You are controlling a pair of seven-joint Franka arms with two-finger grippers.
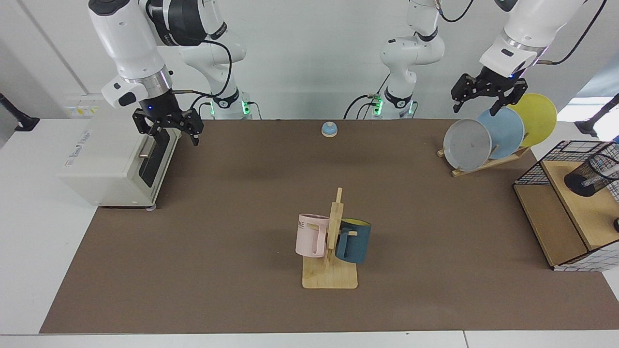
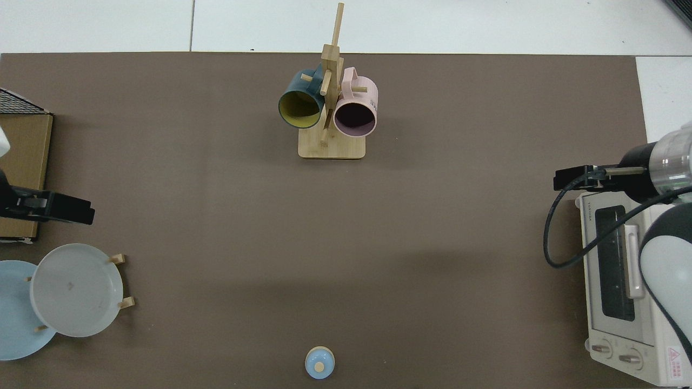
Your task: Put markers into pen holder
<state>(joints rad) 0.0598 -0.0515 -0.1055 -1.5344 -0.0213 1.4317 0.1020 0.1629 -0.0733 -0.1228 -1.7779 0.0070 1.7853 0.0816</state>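
Left pincer hangs open, empty above plates; pen holder possibly contains a marker.

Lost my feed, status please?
Left gripper open, empty, above plate rack. Right gripper open, waiting by toaster oven. Pen holder in basket; marker unconfirmed.

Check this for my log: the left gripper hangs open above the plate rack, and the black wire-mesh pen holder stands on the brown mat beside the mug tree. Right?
One error. The black wire-mesh pen holder stands on the wooden shelf inside the black wire-grid basket, as the facing view shows. The left gripper does hang open above the plate rack.
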